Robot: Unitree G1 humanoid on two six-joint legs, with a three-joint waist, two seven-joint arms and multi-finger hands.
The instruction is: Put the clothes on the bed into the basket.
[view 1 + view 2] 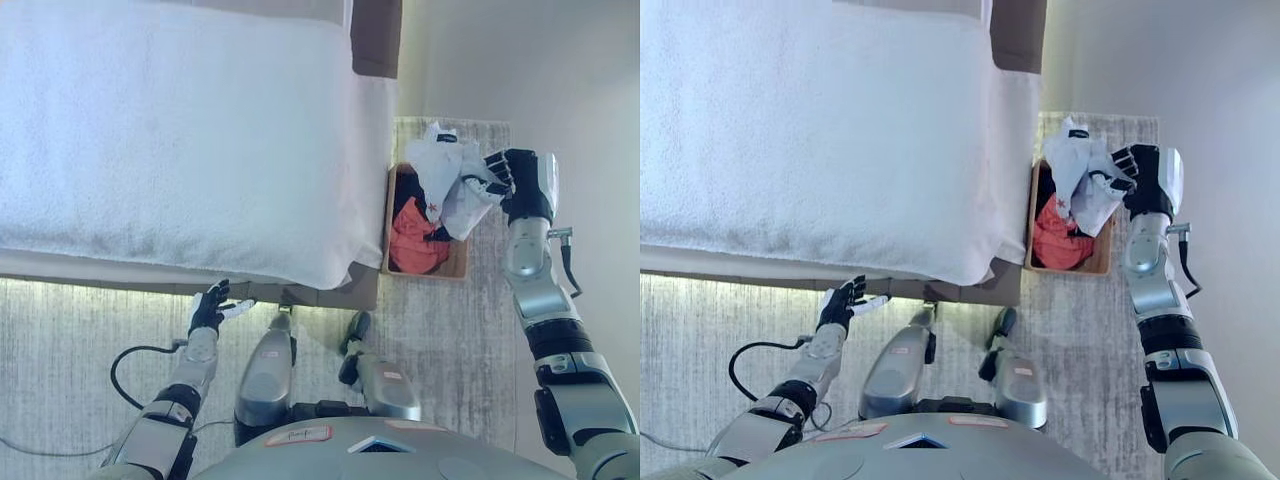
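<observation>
A wooden basket (461,268) stands on the floor just right of the bed (180,140). Inside it lie a red garment (418,247) and a dark one (408,190). My right hand (503,175) hangs over the basket's right side, shut on a white garment (447,180) that droops into the basket. My left hand (212,307) is low at the bed's near edge, open, holding nothing. The bed top shows only its white cover.
A brown headboard or cushion edge (376,35) sits at the bed's far right corner. The basket rests on a grey rug (470,330), with a pale wall (560,70) beyond. Floor room lies to the right of the basket.
</observation>
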